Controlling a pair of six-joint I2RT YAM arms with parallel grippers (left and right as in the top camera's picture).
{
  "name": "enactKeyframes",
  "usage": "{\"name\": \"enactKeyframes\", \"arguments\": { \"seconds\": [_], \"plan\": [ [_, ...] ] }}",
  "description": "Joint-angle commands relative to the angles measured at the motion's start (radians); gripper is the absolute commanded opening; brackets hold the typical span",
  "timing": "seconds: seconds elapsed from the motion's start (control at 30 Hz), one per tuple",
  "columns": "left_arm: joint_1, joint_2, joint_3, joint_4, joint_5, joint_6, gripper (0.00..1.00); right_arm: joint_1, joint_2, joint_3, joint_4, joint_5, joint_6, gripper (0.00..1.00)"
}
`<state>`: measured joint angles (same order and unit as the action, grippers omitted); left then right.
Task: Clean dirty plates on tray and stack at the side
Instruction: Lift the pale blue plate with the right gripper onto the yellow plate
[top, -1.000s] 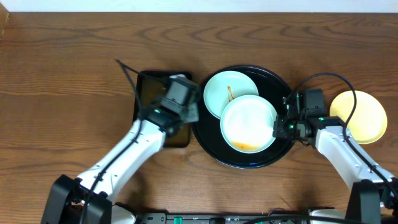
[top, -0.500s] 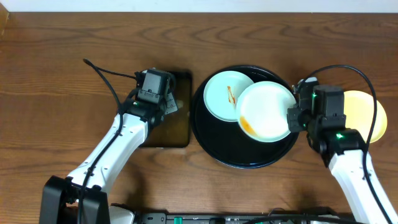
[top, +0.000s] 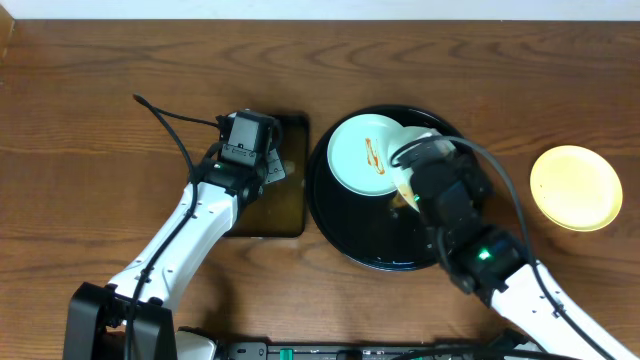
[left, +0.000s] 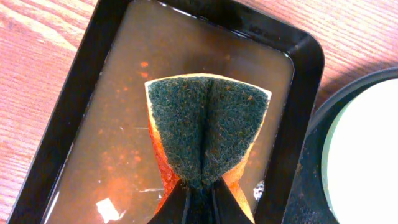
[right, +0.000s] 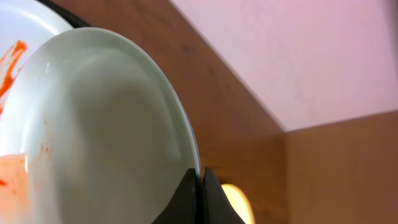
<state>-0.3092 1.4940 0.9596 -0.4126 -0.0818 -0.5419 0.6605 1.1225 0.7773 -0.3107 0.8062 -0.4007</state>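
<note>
The black tray (top: 370, 235) holds one mint-blue plate (top: 362, 155) with an orange sauce streak. My right gripper (right: 200, 177) is shut on the rim of a second mint-blue plate (right: 106, 124) and holds it tilted on edge above the tray; sauce smears show at its lower left. In the overhead view my right arm hides most of that plate (top: 415, 140). The cream-yellow plate (top: 576, 187) lies on the table to the right of the tray. My left gripper (left: 199, 190) is shut on a green-and-orange sponge (left: 208, 124) over the pan.
A rectangular dark pan (top: 290, 215) with brownish liquid (left: 112, 149) stands just left of the tray, its edge close to the tray rim (left: 314, 155). The lying plate also shows in the left wrist view (left: 367, 162).
My right gripper has lifted the mint-blue plate off the tray and tilted it up on edge. My left arm swung from the tray's edge to over the pan, then stayed still.
</note>
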Motion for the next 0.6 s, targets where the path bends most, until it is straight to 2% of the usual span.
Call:
{"name": "enactKeyframes", "arguments": {
  "seconds": [0.0,0.3,0.33,0.43,0.57],
  "plan": [
    [0.005,-0.003,0.000,-0.002,-0.009,0.017,0.08,0.035,-0.010,0.021,0.025,0.140,-0.076,0.01],
    [0.005,-0.003,0.000,-0.001,-0.009,0.016,0.08,0.018,-0.010,0.021,0.076,0.140,-0.047,0.01],
    [0.005,-0.003,0.000,-0.002,-0.009,0.017,0.08,0.010,-0.010,0.021,0.076,0.141,-0.017,0.01],
    [0.005,-0.003,0.000,-0.002,-0.008,0.017,0.08,-0.095,-0.007,0.021,0.044,0.105,0.221,0.01],
    [0.005,-0.003,0.000,-0.002,-0.009,0.017,0.08,-0.304,0.017,0.021,-0.003,-0.089,0.432,0.01]
  ]
}}
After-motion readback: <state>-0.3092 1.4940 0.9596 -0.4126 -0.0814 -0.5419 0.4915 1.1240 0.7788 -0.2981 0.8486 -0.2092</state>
